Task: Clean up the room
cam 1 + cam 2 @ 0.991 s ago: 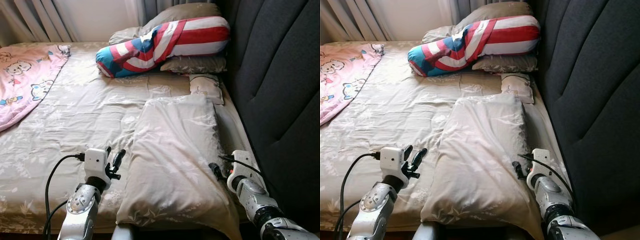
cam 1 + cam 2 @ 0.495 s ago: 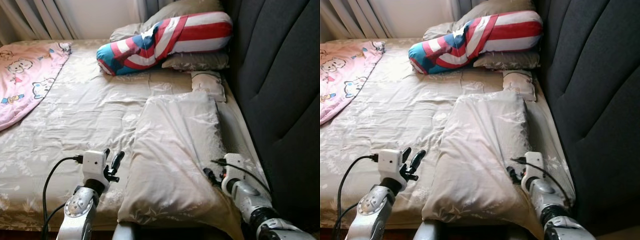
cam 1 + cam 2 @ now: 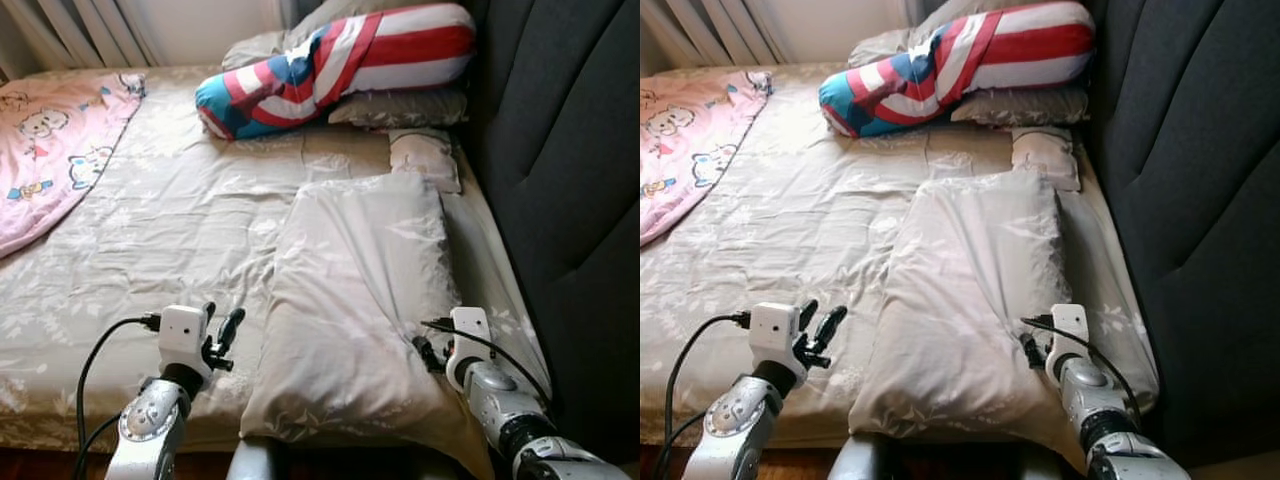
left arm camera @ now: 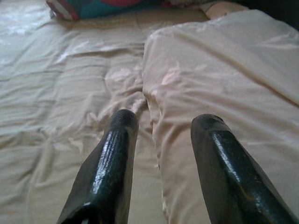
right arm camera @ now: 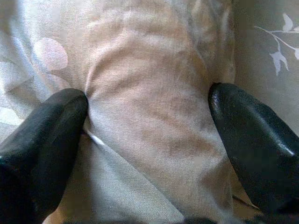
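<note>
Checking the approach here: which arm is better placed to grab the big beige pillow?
Right, probably. The right gripper already straddles the beige pillow, open fingers at a fold of its edge. The left gripper is open too, but hovers beside the pillow over the sheet.

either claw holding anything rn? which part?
Nothing gripped. Right claw is open, fingers straddling the big pillow's right edge, not pinched. Left claw is open beside the pillow's left edge.

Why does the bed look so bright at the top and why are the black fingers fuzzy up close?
Left eye view: daylight from the curtains washes the far sheet pale, while the headboard stays dark. Left wrist view: the left gripper is near the lens, so its fingers look soft and shiny, and the far corner glares. Right wrist view: the right gripper blurs against the beige pillow.
</note>
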Controlling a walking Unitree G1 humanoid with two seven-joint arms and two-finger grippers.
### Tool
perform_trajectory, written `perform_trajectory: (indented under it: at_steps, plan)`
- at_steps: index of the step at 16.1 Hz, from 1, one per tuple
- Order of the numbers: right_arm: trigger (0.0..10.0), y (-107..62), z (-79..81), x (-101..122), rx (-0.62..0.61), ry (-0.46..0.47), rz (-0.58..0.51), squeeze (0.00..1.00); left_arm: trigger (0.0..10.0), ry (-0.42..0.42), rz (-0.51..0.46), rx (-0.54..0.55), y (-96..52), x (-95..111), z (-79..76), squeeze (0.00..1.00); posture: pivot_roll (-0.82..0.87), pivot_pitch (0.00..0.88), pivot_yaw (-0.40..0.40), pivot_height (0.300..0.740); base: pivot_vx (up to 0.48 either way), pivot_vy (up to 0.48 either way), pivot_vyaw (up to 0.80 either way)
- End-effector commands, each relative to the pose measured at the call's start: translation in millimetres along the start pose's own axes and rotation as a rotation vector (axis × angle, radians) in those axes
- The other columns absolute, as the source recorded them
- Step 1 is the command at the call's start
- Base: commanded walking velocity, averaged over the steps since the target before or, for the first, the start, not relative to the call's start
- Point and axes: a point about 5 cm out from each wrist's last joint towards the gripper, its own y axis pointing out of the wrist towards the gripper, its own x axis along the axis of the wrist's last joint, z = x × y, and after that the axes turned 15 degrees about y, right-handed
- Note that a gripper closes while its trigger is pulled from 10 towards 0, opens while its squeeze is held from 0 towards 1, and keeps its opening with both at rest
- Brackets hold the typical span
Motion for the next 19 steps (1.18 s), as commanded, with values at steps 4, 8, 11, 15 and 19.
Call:
perform_trajectory:
  at_steps: [4,8,11,15,19]
  plan:
    - [10.0,-5.3,-19.6,-28,-0.080,0.078,0.105,0.00,10.0,-0.006,0.005,-0.010,-4.9,1,-0.2,0.00,0.04,0.184,0.053,0.646,0.000,0.000,0.00]
    - [10.0,-6.5,-25.0,-32,-0.141,0.100,0.103,0.00,10.0,-0.005,0.012,-0.012,-7.2,1,1.0,0.00,0.04,0.189,0.055,0.646,0.000,0.000,0.00]
    - [10.0,-6.9,-7.0,-54,-0.026,0.167,0.212,0.00,10.0,-0.006,0.011,-0.017,-7.7,2,0.1,0.00,0.05,0.186,0.058,0.646,0.000,0.000,0.00]
    - [9.0,-8.0,9.6,-70,0.041,0.241,0.275,0.00,10.0,0.002,0.003,-0.011,-8.1,6,5.4,0.00,0.07,0.176,0.063,0.646,0.000,0.000,0.00]
    - [0.0,-7.3,12.7,-68,0.054,0.226,0.266,0.00,10.0,-0.086,0.005,0.027,-3.2,7,11.7,0.00,0.06,0.178,0.062,0.646,0.000,0.000,0.00]
